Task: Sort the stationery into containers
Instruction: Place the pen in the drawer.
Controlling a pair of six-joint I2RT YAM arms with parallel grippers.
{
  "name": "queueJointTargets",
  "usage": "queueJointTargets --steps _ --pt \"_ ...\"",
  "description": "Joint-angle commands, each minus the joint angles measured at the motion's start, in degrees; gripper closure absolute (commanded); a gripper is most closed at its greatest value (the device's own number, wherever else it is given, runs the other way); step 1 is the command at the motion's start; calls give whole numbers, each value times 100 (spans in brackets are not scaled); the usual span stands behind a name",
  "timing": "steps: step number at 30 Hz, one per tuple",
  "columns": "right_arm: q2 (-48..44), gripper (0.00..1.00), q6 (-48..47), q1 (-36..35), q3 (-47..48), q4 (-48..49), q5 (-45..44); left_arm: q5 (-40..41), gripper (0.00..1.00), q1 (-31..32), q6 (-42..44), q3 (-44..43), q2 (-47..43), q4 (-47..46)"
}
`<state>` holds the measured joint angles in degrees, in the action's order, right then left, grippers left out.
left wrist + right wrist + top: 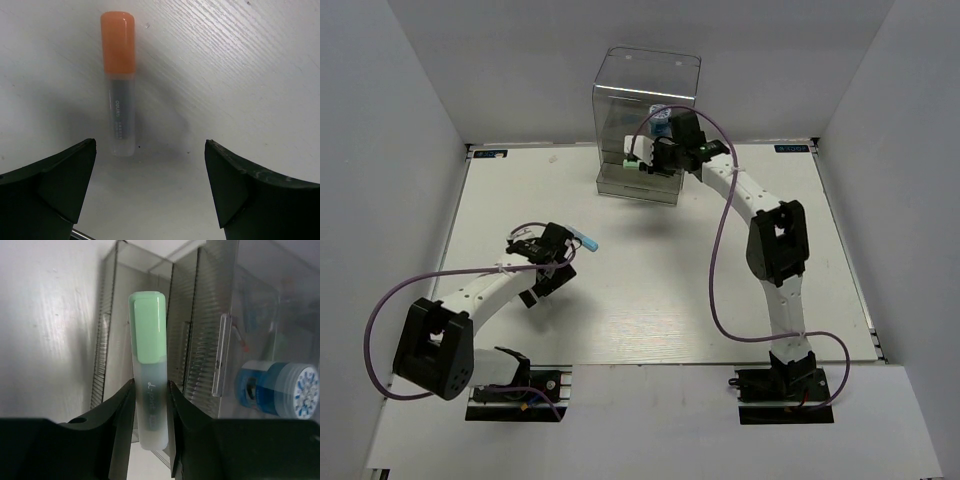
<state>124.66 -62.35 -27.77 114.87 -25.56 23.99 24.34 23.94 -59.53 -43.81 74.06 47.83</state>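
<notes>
A: State of right gripper (150, 385)?
B: Pinching frosted marker with pale green cap (148, 340) low on the barrel, cap toward 12 o'clock in the wrist view. Held just before the ribbed drawer fronts of the tall clear plastic box unit with grey-tinted drawers (650, 75), standing at 12 o'clock on the white table (620, 320).

A: Anything inside the box?
B: Round blue-white pot (280, 390), behind the clear wall, at about 4 o'clock from the green cap.

A: State of left gripper (150, 145)?
B: Spread wide, nothing between the fingers. Low over the table, roughly 8 o'clock from centre in the top view.

A: Under it?
B: White marker with orange cap (119, 100), flat on the table, cap toward 12 o'clock. Barrel end near the finger on the view's left side, at about 10 o'clock from the gap. Touching neither finger.
</notes>
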Motion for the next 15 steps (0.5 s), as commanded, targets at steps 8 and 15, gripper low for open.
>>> queueJointTargets --steps 8,15 --pt "919 95 811 -18 528 762 -1238 141 1 -241 319 -180 161 -143" --pt "990 60 961 -9 423 886 -1283 89 1 -294 319 -128 214 -196"
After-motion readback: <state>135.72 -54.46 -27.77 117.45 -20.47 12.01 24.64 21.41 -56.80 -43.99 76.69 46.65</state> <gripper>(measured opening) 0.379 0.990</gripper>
